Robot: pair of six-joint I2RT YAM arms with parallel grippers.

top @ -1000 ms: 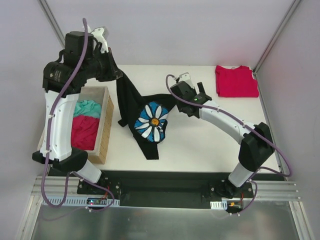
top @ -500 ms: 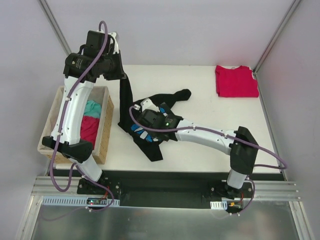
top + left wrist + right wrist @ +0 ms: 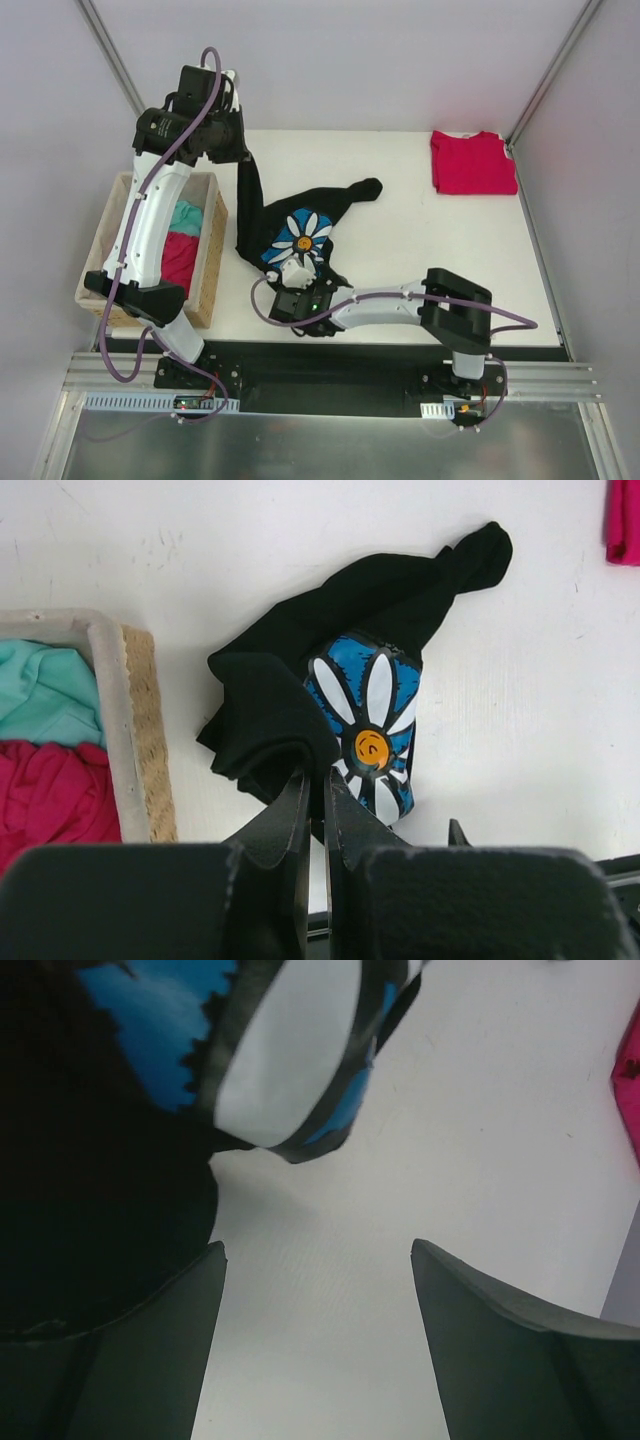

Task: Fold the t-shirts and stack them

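Spreading out the black shirt, step 1 of its fold.
The left gripper (image 3: 314, 792) has its fingers pressed together on a fold of the black shirt (image 3: 285, 695), lifting that end at 10 o'clock on the table (image 3: 430, 250); the rest trails crumpled toward the centre. The right gripper (image 3: 318, 1250) is wide open and empty at the shirt's 6 o'clock hem, seemingly brushing cloth. Next it needs to pinch that hem and pull taut. The red shirt (image 3: 472, 162) lies folded at 2 o'clock.
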